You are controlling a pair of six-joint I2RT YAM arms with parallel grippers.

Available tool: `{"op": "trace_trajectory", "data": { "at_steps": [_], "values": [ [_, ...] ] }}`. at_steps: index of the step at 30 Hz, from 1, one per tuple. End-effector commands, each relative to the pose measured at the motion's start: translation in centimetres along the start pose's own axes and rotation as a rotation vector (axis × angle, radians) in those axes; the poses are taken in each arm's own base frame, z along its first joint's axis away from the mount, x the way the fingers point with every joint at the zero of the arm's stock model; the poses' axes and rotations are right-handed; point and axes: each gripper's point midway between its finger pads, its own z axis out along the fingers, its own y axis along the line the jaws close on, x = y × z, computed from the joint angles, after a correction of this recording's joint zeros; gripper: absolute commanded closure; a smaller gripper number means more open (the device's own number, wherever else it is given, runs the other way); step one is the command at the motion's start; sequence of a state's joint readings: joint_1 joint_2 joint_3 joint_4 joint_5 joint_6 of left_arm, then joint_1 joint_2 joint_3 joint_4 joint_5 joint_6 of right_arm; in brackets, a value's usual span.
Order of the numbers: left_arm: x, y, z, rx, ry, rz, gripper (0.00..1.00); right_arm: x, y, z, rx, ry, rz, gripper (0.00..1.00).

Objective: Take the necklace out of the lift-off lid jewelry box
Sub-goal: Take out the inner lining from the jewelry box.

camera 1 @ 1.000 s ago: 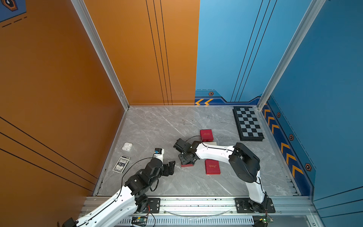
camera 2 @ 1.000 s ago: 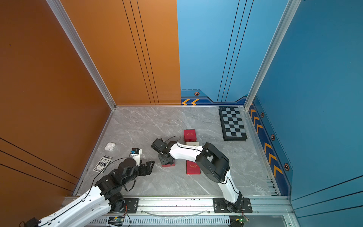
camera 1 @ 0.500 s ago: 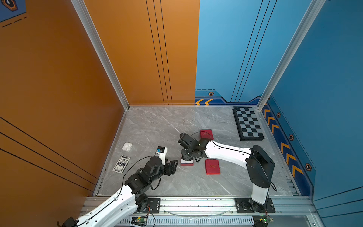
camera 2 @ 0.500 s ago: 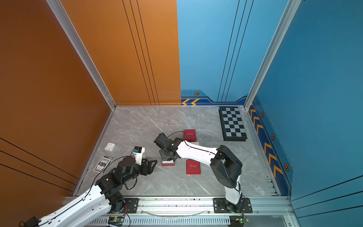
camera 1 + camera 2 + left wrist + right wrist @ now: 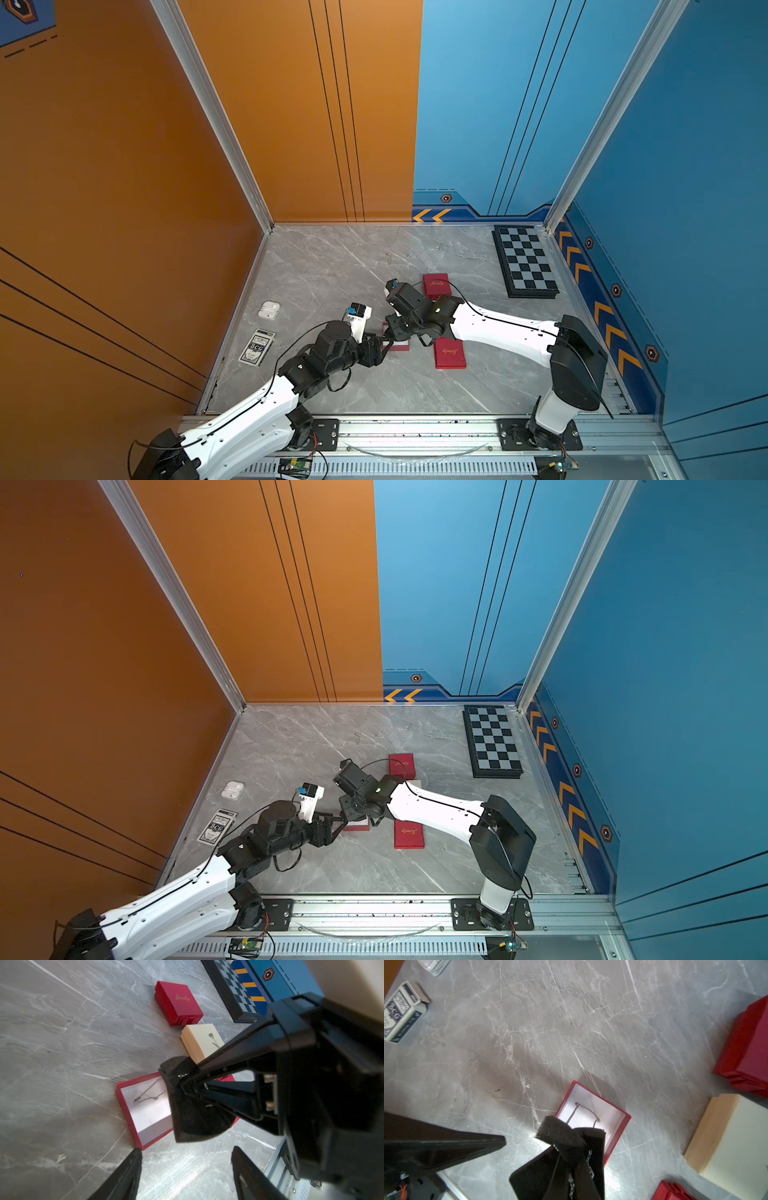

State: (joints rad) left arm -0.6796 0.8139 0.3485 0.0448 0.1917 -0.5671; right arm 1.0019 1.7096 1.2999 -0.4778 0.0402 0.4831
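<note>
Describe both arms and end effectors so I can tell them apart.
The left arm and right arm match: white shells, black joints, a thin black cable looped alongside. A white camera block tops the left wrist, a white camera block the right, each with a blue patch. The left end effector and right end effector are black with long tapered fingers.

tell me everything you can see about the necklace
The necklace is a thin silver chain of fine links. One loop lies slack on the white floor of the open red box; the rest runs up onto the black foam pad, which the right claw pinches, tilted over the box.
</note>
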Motion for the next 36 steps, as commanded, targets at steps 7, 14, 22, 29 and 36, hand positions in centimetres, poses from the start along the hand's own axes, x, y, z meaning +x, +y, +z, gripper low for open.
{"op": "trace_trajectory", "data": {
  "at_steps": [7,14,22,29,36],
  "values": [
    [-2.2,-2.1,-0.2,0.105,-0.062,-0.022,0.36,-0.6,2.3,-1.7,-0.137,-0.067,0.051,0.93],
    [-2.2,-2.2,-0.2,0.12,-0.063,-0.029,0.57,-0.9,3.0,-1.8,-0.194,-0.101,0.085,0.93],
    [-2.1,-2.4,-0.5,0.134,-0.065,-0.032,0.73,-1.5,3.5,-2.1,-0.25,-0.141,0.122,0.93],
    [-2.2,-2.3,-0.9,0.127,-0.071,-0.027,0.88,-1.3,2.9,-2.0,-0.262,-0.146,0.149,0.92],
    [-2.3,-1.8,-1.1,0.096,-0.075,-0.031,1.0,-0.9,2.7,-1.9,-0.308,-0.148,0.192,0.89]
  ]
}}
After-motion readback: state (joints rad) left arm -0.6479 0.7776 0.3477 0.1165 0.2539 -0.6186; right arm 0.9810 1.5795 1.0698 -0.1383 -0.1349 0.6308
